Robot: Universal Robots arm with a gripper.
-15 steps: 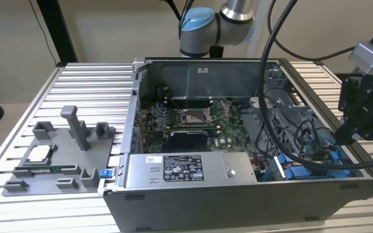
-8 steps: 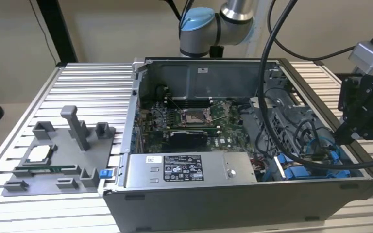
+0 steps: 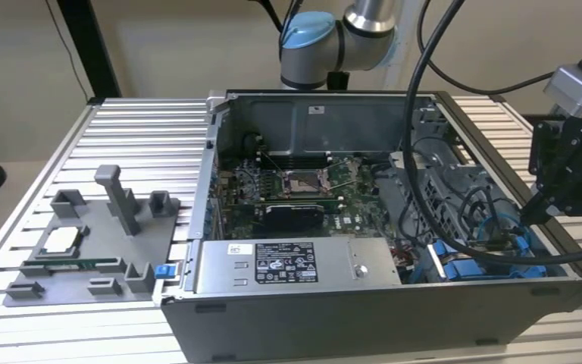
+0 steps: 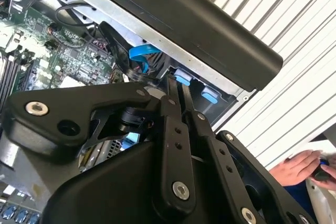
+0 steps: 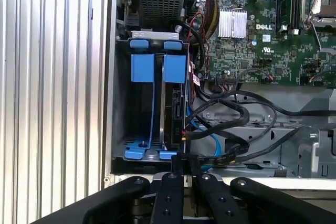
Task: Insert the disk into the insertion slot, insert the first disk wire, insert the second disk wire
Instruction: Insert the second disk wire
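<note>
End effector (image 5: 183,159): in both wrist views I see its two fingers pressed together, and I cannot tell whether anything thin is caught between them. It hangs at the mouth of the insertion slot (image 5: 137,109), probably because the wire sockets are reached from this end.

The disk (image 5: 172,109) stands on edge in the slot, against the side nearer the motherboard (image 5: 262,40). I judge it seated, since its blue bracket (image 5: 175,68) lines up with one empty bracket (image 5: 143,67) beside it: two brackets, one disk.

One light-blue wire (image 5: 210,141) and a bundle of black cables (image 5: 231,114) lie just beside the disk, within reach for plugging.

The computer case (image 3: 372,318) lies open on the table (image 3: 139,121), with the slot at the case corner nearest the table's edge on the exterior view's right. One grey fixture tray (image 3: 28,284) lies near the opposite edge.
</note>
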